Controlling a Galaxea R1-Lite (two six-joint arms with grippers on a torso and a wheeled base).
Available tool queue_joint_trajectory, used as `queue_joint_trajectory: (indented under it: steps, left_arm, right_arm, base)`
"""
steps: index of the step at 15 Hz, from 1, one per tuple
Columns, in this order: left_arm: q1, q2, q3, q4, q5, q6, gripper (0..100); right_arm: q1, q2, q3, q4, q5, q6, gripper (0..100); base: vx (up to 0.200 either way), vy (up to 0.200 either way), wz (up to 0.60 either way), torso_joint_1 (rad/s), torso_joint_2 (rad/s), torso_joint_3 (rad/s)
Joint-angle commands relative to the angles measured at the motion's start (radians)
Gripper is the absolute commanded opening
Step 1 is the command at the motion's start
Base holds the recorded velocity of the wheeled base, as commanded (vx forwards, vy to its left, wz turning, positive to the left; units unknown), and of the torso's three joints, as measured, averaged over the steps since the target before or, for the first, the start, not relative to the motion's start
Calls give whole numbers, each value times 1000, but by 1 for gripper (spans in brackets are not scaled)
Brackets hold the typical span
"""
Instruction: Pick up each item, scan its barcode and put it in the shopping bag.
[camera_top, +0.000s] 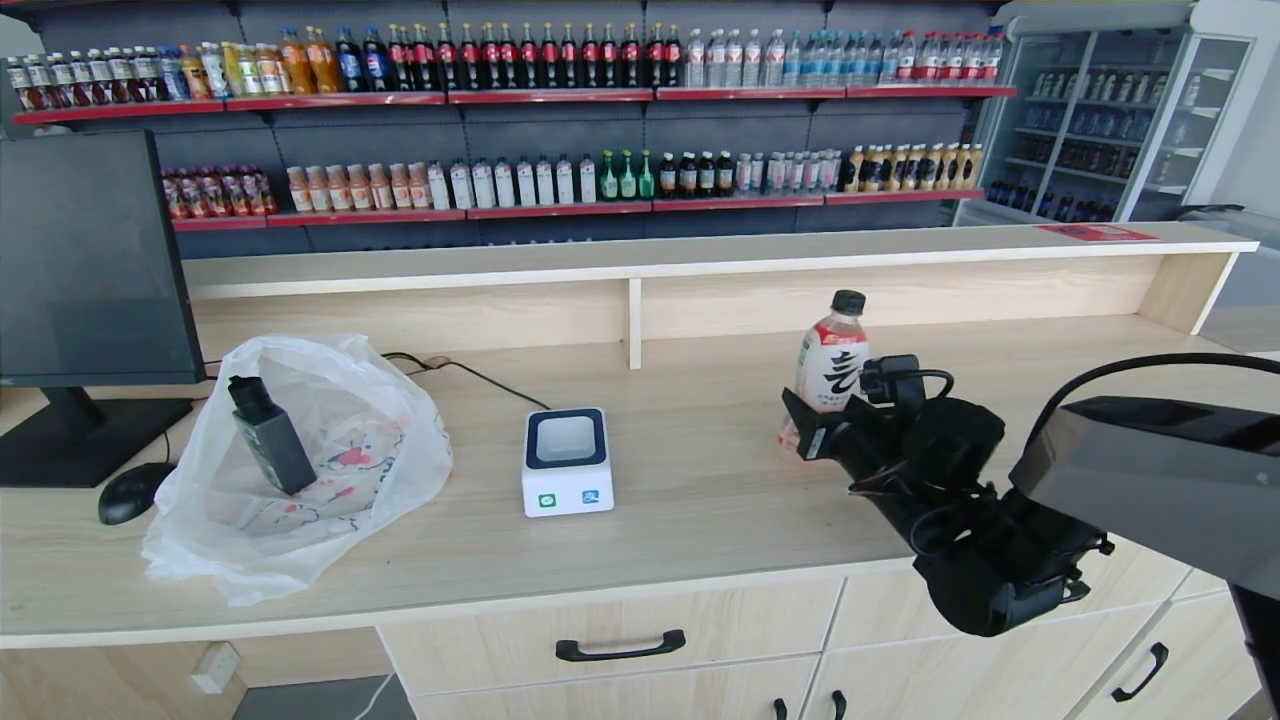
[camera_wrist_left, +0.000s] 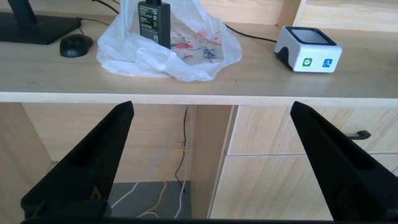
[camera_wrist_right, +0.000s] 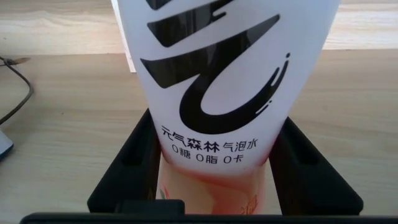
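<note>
While the bottle (camera_top: 832, 365) stands on the table (camera_top: 700, 500) right of the scanner (camera_top: 566, 460), the right wrist view shows the right end effector (camera_wrist_right: 217, 186) clamped around it. The left end effector (camera_wrist_left: 211, 162) gapes open below the table.

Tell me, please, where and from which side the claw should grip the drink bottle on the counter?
Grip the bottle around its lower body, level, from the robot's side, where the right claw sits. It stands upright on the counter, and its round body is wider than the cap.
</note>
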Motion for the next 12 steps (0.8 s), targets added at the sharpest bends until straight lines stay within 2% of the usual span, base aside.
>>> queue_joint_trajectory:
  steps: [1, 12]
  left_arm:
    - [1, 1, 0, 0, 0, -1, 100]
    - [-1, 0, 0, 0, 0, -1, 100]
  right_arm:
    - [2, -55, 32, -3, 0, 0, 0]
    - [67, -300, 213, -3, 0, 0, 0]
  base:
    - [0, 0, 0, 0, 0, 0]
    - [0, 0, 0, 0, 0, 0]
